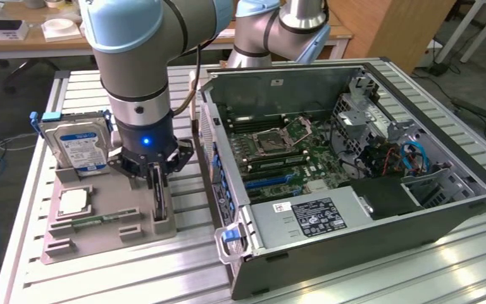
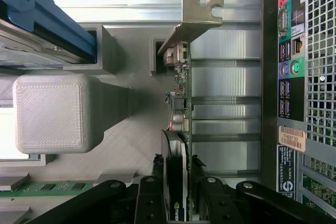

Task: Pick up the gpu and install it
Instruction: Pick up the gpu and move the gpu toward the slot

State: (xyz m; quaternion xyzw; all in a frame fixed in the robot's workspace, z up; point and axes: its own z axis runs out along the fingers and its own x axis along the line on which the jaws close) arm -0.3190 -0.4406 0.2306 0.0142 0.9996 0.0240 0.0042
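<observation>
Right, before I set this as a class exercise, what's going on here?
The robot arm's claw is down over the gpu, which stands on edge in a slot of the grey parts holder. The card is in the holder, not yet in the computer case beside it, which lies open with its motherboard exposed. A hard drive stands in the same holder.

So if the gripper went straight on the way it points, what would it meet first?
The gpu: it stands on edge in the grey holder directly under the gripper, so its top edge likely comes first, before the holder.
</observation>
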